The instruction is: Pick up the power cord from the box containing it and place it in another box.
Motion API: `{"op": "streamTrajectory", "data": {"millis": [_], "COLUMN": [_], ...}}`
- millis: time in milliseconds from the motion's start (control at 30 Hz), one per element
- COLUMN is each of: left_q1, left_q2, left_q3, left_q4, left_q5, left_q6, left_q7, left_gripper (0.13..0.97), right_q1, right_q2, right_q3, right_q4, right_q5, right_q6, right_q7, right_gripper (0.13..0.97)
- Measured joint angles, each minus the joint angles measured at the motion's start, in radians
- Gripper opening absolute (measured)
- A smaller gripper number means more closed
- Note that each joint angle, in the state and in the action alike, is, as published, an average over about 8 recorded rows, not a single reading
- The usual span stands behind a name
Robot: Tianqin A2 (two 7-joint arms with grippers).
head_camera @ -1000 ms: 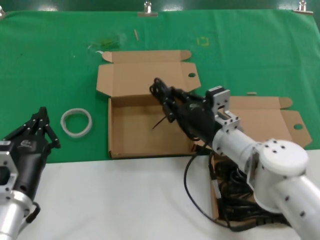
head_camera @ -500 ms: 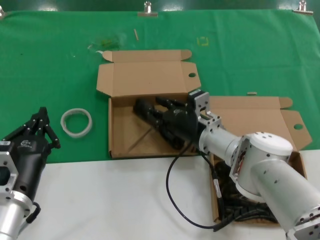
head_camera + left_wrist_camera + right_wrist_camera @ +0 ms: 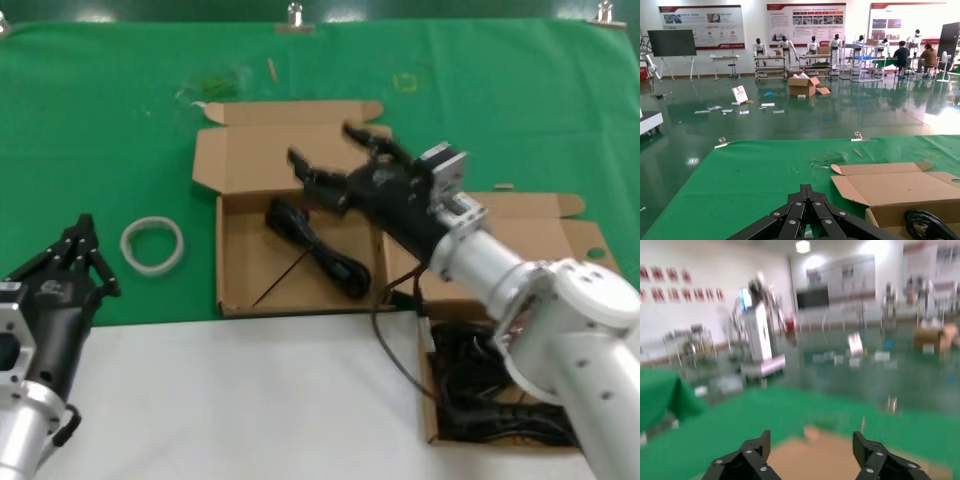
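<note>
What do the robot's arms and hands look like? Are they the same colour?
Both arms are chunky silver-white tubes with rounded joints and small dark screws. Each ends in a black gripper with thin, jointed black fingers. The right gripper has a silver block with a black box behind it. The left gripper carries a small white marking on its black body.

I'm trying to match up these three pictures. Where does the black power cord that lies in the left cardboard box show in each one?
Head view: the black rubber power cord lies on the floor of the open brown cardboard box, below the right hand.
Left wrist view: only a loop shows at the lower right corner.
Right wrist view: not in it.
Shared landmark: that box's raised lid.
</note>
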Motion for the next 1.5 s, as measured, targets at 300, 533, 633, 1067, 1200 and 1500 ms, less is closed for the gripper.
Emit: {"op": "streamTrajectory", "data": {"millis": [300,533,633,1067,1200,1500], "left_q1": [0.000,0.000,0.000,0.000,0.000,0.000], "left_q2": [0.000,0.000,0.000,0.000,0.000,0.000], "left_q3": [0.000,0.000,0.000,0.000,0.000,0.000], "left_q4": [0.000,0.000,0.000,0.000,0.000,0.000], "left_q5": [0.000,0.000,0.000,0.000,0.000,0.000], "left_q6": [0.000,0.000,0.000,0.000,0.000,0.000], "left_q7": [0.000,0.000,0.000,0.000,0.000,0.000], "left_gripper": [0.140,0.146,0.149,0.283,0.351,0.475], "right_q1": [-0.188,-0.237,-0.250,-0.326,-0.350,-0.405], "right_q2": [0.055,0.067,0.072,0.098,0.107,0.126], "right_q3": [0.143,0.168,0.167,0.165,0.165,0.164], "right_q4": [0.373,0.443,0.453,0.522,0.544,0.594], "right_q5": [0.104,0.111,0.099,0.040,0.021,-0.021], "right_q6": [-0.158,-0.155,-0.131,-0.007,0.033,0.122], "right_q7": [-0.033,-0.024,-0.011,0.057,0.079,0.128], "right_gripper": [0.639,0.781,0.827,0.954,0.963,0.966]}}
